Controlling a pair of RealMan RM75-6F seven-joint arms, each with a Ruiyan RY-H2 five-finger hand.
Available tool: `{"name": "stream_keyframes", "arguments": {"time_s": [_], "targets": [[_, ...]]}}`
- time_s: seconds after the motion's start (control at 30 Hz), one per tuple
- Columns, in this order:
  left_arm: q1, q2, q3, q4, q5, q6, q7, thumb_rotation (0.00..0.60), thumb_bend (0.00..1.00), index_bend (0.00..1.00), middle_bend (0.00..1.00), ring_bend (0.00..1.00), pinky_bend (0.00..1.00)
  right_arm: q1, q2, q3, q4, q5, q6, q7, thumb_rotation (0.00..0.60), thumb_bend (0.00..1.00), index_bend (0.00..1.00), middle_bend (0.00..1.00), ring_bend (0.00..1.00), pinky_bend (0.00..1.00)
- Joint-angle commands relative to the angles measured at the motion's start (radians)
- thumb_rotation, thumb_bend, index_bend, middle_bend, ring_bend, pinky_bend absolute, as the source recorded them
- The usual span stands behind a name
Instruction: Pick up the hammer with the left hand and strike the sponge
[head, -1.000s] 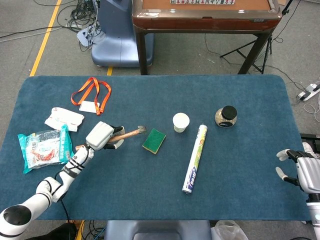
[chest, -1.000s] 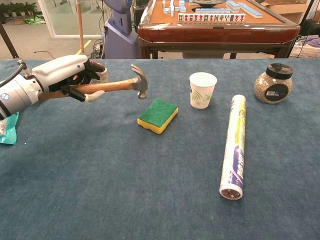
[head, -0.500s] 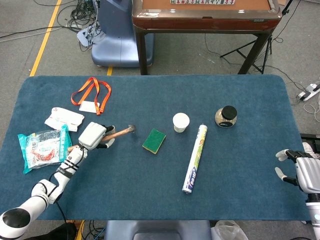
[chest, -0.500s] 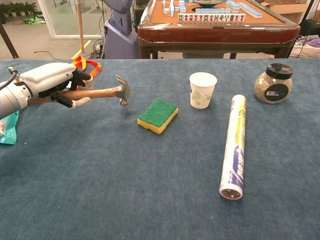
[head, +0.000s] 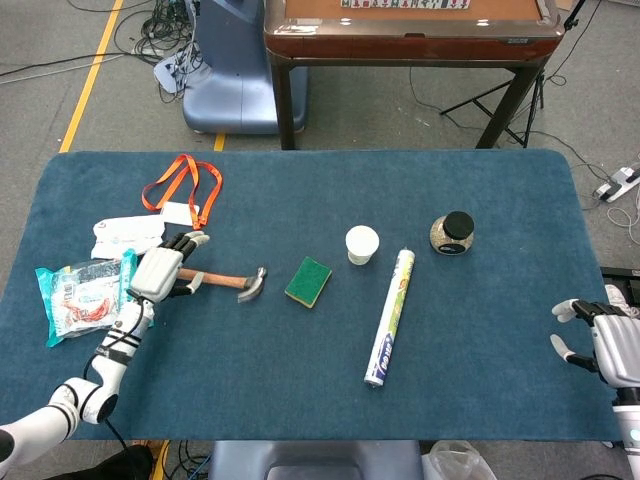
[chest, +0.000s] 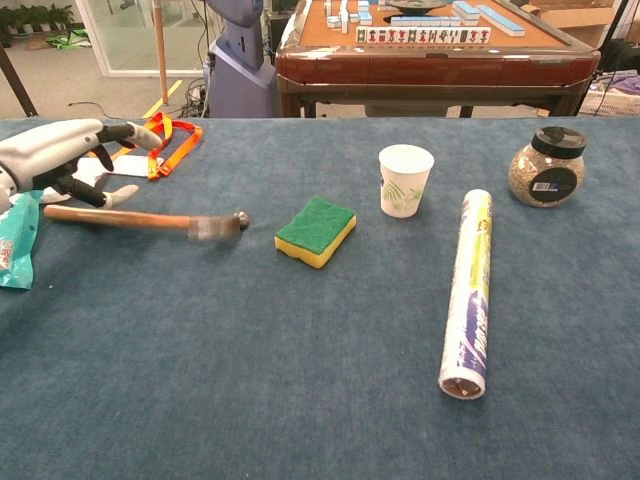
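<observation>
Lying on the table (head: 300, 380), hammer (head: 222, 280) left of sponge (head: 308, 281); left hand (head: 160, 268) spread above handle, holding nothing; right hand (head: 600, 340) idle, fingers apart.

No text, brand or number is being shown clearly enough to be read. Blue and yellow printing is being carried along the roll (chest: 468, 295), a small dark label is being worn by the jar (chest: 546, 166), a green leaf pattern is being shown on the cup (chest: 405, 180), and red print is being shown on the packet (head: 82, 296) and on the white cards (head: 126, 234) by the lanyard (head: 184, 186); all of it is too small or blurred.
</observation>
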Motion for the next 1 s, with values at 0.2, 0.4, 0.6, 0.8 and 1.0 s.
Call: {"name": "stream_keyframes", "arguments": {"time_s": [0.2, 0.4, 0.6, 0.8, 1.0], "targets": [[0.177, 0.2, -0.047, -0.375, -0.191, 0.096, 0.274, 0.6, 0.36, 0.21, 0.16, 0.15, 0.29, 0.002, 0.002, -0.005, -0.005, -0.007, -0.005, -0.004, 0.6, 0.26, 0.43, 0.47, 0.4, 0.4], [0.281, 0.304, -0.032, -0.58, -0.253, 0.191, 0.386, 0.6, 0.36, 0.24, 0.16, 0.15, 0.29, 0.004, 0.007, -0.011, -0.01, -0.013, -0.01, -0.004, 0.6, 0.26, 0.43, 0.47, 0.4, 0.4], [0.368, 0.363, 0.007, -0.716, -0.224, 0.302, 0.449, 0.6, 0.36, 0.26, 0.16, 0.16, 0.28, 0.005, 0.01, -0.017, -0.014, -0.024, -0.01, -0.004, 0.6, 0.26, 0.43, 0.47, 0.4, 0.4], [0.427, 0.384, 0.041, -0.784, -0.155, 0.387, 0.482, 0.6, 0.35, 0.27, 0.16, 0.16, 0.28, 0.004, 0.011, -0.02, -0.017, -0.03, -0.006, -0.005, 0.6, 0.26, 0.43, 0.47, 0.4, 0.4], [0.453, 0.384, 0.056, -0.805, -0.142, 0.393, 0.518, 0.6, 0.35, 0.28, 0.16, 0.16, 0.28, 0.002, 0.011, -0.022, -0.019, -0.035, -0.001, -0.007, 0.6, 0.26, 0.43, 0.47, 0.4, 0.4]]}}
